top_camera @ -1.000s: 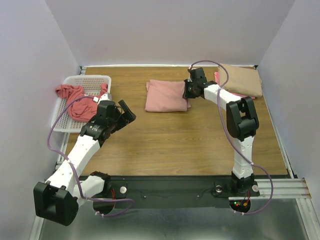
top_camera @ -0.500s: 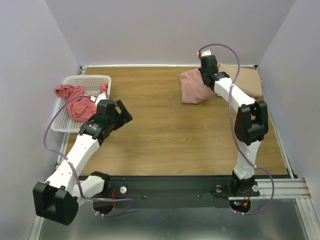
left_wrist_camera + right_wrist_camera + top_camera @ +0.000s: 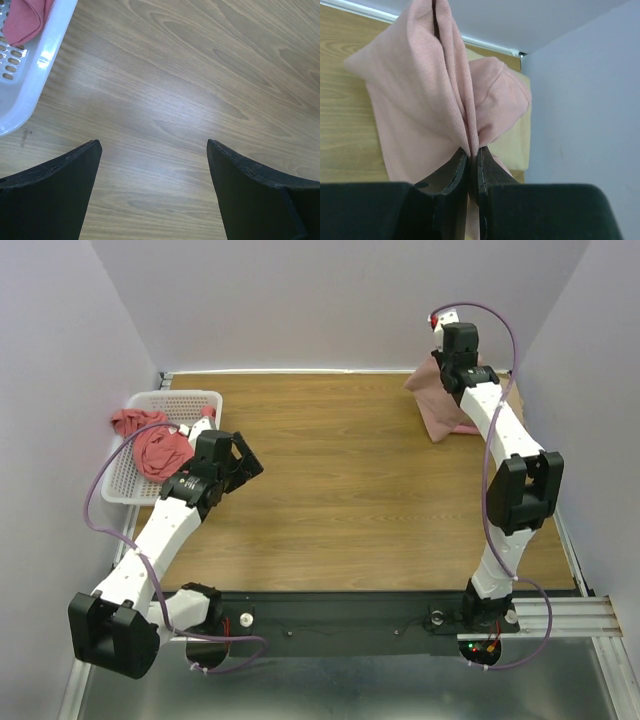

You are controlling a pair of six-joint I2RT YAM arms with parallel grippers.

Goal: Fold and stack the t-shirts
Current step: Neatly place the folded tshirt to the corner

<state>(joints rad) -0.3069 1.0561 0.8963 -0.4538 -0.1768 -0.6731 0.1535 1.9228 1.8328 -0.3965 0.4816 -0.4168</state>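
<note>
At the far right, we see the dusty-pink tee (image 3: 438,400) lifted off the table, hanging bunched in long creases from the right gripper (image 3: 469,150), which pinches it tight. Behind it the tan tee (image 3: 519,140) lies flat in the far right corner. At the far left, we find the coral-red tee (image 3: 162,448) crumpled in the basket (image 3: 182,396), one part lying over its left rim.

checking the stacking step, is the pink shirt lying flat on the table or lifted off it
Lifted: the right hand pinches the pink shirt, which hangs bunched; whether its lower edge touches anything, cannot tell.
</note>
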